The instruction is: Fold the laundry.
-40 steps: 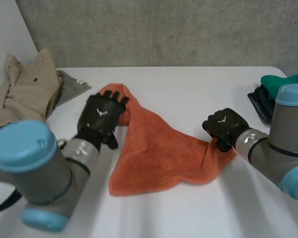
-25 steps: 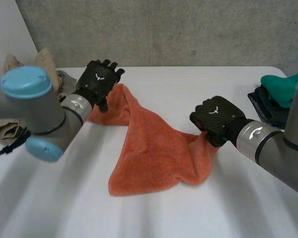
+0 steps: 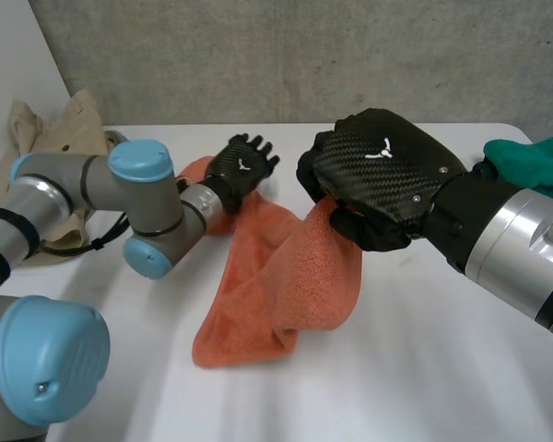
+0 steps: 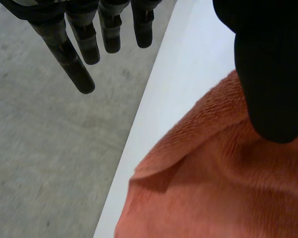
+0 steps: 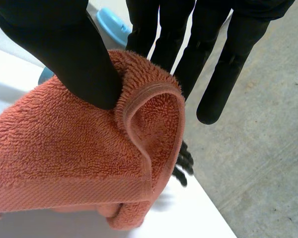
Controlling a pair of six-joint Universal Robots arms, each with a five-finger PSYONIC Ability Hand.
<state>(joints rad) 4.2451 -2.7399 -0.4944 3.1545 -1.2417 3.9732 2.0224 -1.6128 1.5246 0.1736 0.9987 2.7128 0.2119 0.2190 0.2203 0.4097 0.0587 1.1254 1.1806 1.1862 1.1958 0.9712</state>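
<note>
Orange towel (image 3: pixel 290 276): 1 corner held up off the white table (image 3: pixel 442 368), the rest crumpled on it between the 2 arms.
Right hand (image 3: pixel 382 175) pinches the hemmed corner between its thumb and straight fingers (image 5: pixel 223 64). Left hand (image 3: pixel 242 164) is at the towel's far corner, fingers (image 4: pixel 74 64) straight and spread above the table, short of its far edge; I cannot tell whether its thumb touches the towel.

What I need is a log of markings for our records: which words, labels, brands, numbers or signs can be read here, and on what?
No words or numbers can be read.
right hand: a small white emblem on its back, a sign without letters.
left hand: a like white mark, too small to make out.
orange towel: plain, no print on the parts seen.
</note>
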